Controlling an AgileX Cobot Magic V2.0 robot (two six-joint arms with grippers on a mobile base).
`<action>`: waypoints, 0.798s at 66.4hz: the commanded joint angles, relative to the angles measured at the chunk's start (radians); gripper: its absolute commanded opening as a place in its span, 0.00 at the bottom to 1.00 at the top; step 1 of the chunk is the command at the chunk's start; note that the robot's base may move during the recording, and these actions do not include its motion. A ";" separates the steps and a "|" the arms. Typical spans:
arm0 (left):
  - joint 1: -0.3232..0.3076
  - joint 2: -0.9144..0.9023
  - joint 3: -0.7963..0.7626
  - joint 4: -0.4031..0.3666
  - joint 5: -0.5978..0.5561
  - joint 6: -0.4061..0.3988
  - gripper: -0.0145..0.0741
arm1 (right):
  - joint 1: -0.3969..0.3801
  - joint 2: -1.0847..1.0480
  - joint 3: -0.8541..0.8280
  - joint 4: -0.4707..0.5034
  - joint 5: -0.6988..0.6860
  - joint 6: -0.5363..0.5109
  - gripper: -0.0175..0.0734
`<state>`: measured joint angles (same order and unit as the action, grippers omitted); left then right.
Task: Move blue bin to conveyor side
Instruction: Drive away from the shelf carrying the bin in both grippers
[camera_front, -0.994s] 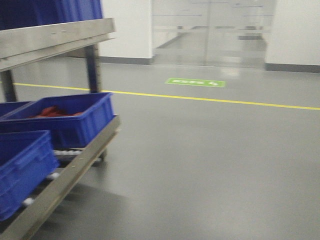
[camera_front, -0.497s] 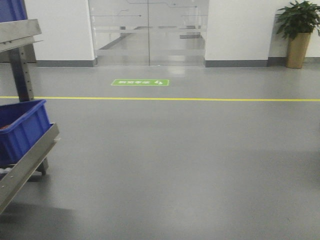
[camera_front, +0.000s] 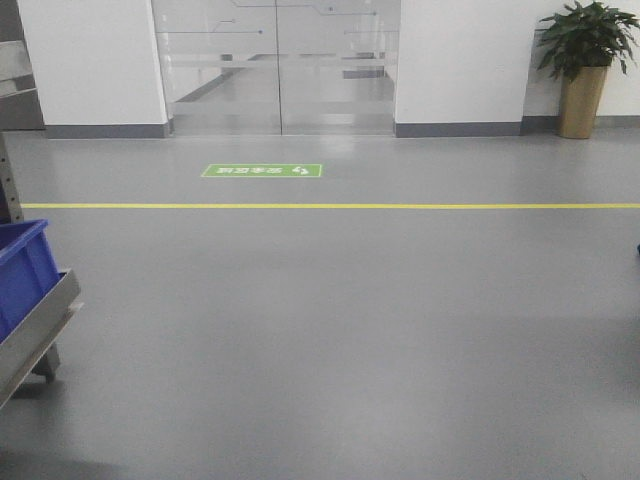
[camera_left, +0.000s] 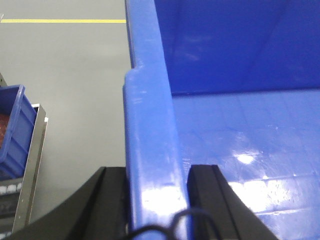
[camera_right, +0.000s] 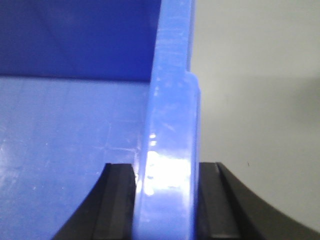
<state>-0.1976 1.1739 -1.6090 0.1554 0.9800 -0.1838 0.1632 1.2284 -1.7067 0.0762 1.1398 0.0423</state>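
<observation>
Only the ends of the two arms show, each in its own wrist view. The left gripper (camera_left: 158, 172) has two matte black jaws with flat, squared-off tops and straight inner faces. The outer side of each slopes away and widens toward the bottom edge of the picture, giving a flared, wedge-like outline. A thin black cable (camera_left: 176, 216) curls in a small loop low between them. The right gripper (camera_right: 164, 167) looks alike: two black jaws with flat tops, and a faint vertical edge separating each inner block from an outer body that sweeps outward in a smooth curve. The material looks dull, slightly greyer on the top faces.
</observation>
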 joint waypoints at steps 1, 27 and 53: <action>0.001 -0.023 -0.015 0.034 -0.108 0.015 0.14 | -0.006 -0.024 -0.014 -0.038 -0.102 -0.016 0.11; 0.001 -0.023 -0.015 0.034 -0.108 0.015 0.14 | -0.006 -0.024 -0.014 -0.038 -0.102 -0.016 0.11; 0.001 -0.023 -0.015 0.034 -0.108 0.015 0.14 | -0.006 -0.024 -0.014 -0.038 -0.109 -0.016 0.11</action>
<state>-0.1976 1.1739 -1.6090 0.1591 0.9773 -0.1838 0.1632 1.2284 -1.7067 0.0780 1.1380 0.0423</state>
